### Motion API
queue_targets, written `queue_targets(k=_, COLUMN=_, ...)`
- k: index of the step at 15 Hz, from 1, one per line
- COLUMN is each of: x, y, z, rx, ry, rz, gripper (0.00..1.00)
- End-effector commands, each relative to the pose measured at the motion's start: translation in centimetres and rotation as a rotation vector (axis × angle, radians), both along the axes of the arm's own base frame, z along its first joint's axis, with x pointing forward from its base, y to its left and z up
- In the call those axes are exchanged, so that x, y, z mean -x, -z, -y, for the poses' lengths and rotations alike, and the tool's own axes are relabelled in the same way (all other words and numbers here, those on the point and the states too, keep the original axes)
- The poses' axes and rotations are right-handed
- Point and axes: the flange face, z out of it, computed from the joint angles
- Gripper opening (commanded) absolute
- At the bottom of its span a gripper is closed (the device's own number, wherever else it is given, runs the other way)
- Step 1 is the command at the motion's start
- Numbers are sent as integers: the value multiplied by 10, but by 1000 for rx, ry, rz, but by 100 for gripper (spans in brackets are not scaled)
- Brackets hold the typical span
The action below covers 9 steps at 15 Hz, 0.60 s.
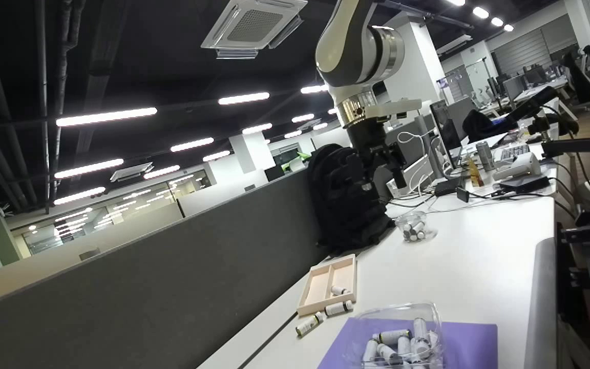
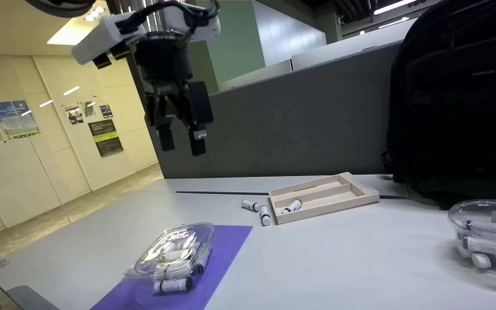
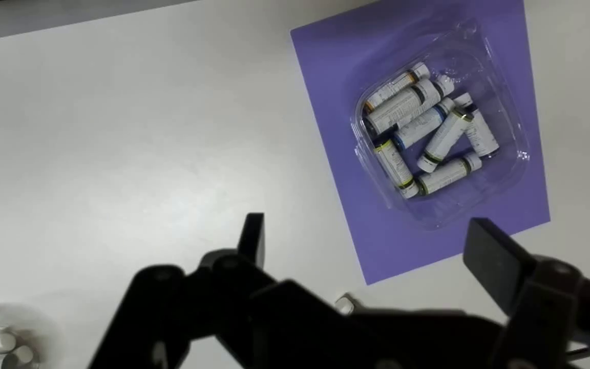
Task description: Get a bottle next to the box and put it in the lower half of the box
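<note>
White-labelled vials point(image 2: 265, 215), 2 of them, lie on the counter point(image 2: 338, 258) just beside the divided wooden box point(image 2: 325, 209): probably light, stiff, apt to roll; pinch mid-barrel. The fingers point(image 3: 497, 264) stand wide, empty.

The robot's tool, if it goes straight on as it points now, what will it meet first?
Most likely the white table, close beside the purple sheet: the tool points down. Depth is unclear, so it might meet the sheet first.
</note>
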Motion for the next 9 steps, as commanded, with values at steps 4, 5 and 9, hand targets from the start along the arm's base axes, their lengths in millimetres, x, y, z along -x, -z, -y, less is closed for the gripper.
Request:
queue_targets(k=4, x=-37, y=-2, z=1, rx=56, ry=-14, rz=90, gripper=100)
queue_targets(k=5, x=-48, y=0, z=-2, rx=72, ry=-36, rz=108, gripper=100)
queue_targets(k=9, x=-103, y=15, z=-31, rx=136, ry=-211, rz=100, gripper=100)
